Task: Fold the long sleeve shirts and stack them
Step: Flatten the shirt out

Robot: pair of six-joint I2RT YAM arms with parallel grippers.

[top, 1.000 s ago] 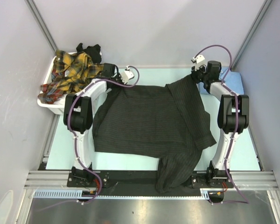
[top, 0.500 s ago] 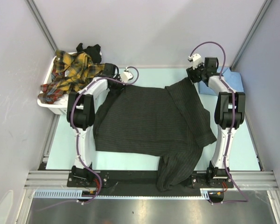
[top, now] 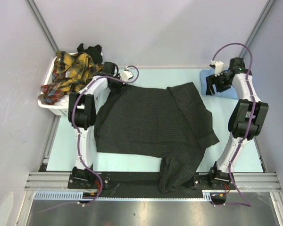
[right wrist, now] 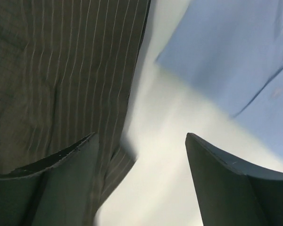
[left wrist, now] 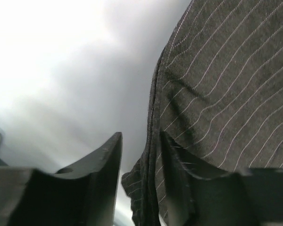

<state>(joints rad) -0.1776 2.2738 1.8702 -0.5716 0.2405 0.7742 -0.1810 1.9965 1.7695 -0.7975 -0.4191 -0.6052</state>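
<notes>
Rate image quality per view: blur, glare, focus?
Top external: sharp, evenly lit, only soft shadows; the pinstriped black shirt reads nearly flat. Left wrist: upper left blown out white, pinstripes crisp, left end effector dark and soft. Right wrist: smeared throughout, light blue shirt edge and pinstripes streaked.

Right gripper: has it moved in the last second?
Yes. The right gripper moved right, off the far corner of the charcoal pinstriped cloth shirt, toward the light blue cloth shirt.
</notes>
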